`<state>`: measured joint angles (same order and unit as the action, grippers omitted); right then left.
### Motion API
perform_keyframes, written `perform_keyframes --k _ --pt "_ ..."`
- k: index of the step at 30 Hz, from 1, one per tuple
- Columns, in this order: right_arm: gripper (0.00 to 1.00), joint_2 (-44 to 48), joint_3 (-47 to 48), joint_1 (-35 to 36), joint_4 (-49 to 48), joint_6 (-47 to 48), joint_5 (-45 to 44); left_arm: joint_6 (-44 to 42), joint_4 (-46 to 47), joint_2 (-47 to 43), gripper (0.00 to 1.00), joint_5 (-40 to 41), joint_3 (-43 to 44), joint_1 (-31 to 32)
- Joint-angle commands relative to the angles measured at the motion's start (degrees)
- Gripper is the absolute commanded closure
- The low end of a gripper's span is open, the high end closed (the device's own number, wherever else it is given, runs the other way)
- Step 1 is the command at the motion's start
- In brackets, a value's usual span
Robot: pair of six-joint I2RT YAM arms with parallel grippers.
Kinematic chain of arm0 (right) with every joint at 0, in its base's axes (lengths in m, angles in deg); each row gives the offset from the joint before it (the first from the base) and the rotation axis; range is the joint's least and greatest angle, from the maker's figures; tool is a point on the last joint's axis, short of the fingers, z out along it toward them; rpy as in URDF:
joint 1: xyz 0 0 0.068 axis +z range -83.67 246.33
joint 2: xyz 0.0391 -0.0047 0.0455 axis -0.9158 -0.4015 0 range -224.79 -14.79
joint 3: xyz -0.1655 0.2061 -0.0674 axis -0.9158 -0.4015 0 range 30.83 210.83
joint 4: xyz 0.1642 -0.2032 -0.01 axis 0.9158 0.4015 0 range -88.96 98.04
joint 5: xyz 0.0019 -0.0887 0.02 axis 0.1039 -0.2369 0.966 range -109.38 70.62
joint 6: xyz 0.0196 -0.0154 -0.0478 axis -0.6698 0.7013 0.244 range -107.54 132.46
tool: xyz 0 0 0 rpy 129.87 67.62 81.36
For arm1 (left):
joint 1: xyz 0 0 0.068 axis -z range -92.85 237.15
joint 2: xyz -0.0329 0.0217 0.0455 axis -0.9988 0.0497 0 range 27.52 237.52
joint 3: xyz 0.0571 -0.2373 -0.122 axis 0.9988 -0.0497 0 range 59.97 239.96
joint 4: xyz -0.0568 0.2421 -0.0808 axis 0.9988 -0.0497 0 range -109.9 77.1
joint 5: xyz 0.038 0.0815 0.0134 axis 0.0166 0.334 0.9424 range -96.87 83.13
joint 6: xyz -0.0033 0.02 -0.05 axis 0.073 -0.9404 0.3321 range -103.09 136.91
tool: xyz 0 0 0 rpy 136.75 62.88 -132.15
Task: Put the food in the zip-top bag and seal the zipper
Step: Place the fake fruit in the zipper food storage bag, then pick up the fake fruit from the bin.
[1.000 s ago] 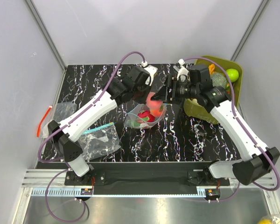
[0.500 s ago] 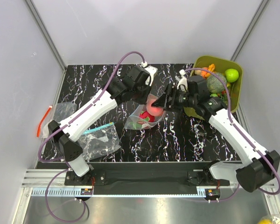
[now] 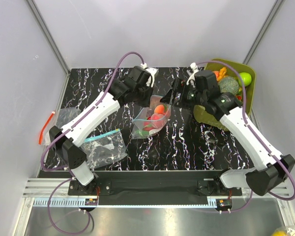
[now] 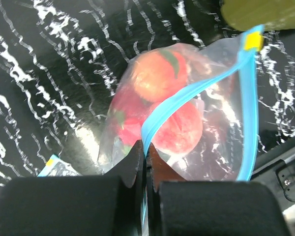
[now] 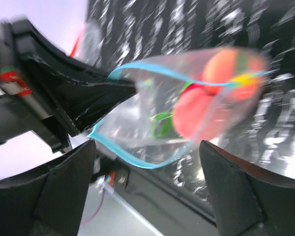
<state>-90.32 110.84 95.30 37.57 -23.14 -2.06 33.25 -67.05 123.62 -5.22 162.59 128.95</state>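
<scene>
**Left hand** (image 4: 146,153): the fingers are together, clamped on the zipper (image 4: 196,92), the blue-green strip along the bag mouth. The grip sits partway along the strip. A yellow tab (image 4: 254,40) marks the far end.

**Right hand** (image 5: 147,146): the fingers stand wide apart with nothing between them. The hand faces the bag mouth and is near it, just beside the olive-green tub (image 3: 205,116).

**Zip-top bag** (image 3: 148,119): it is located mid-tabletop (image 3: 196,147), between the two hands. The mouth gapes open, and the zipper is unsealed.

**Food:** three pieces lie inside the bag: an orange fruit (image 4: 155,73) with a green top, a peach-coloured piece (image 4: 181,132) and a red piece (image 4: 124,117). More toy pieces, including a green ball (image 3: 244,78), remain in the tub.

**Other items:** a spare clear bag (image 3: 105,147) lies flat at the near left of the tabletop.
</scene>
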Motion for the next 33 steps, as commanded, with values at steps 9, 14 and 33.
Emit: perform_keyframes --k 9,14,33 --pt "0.20 -6.47 16.15 -16.37 13.85 2.81 -23.47 -1.22 2.64 -5.56 1.00 -3.06 -4.36 -1.99" --pt "0.33 -12.26 20.09 -24.03 10.58 3.52 -26.11 -1.66 3.26 -6.27 1.00 -3.58 -5.60 -1.99" --pt "0.25 -44.61 39.17 -33.28 3.99 -32.41 -29.80 -2.71 3.26 -3.20 1.00 -1.83 -3.40 -1.90"
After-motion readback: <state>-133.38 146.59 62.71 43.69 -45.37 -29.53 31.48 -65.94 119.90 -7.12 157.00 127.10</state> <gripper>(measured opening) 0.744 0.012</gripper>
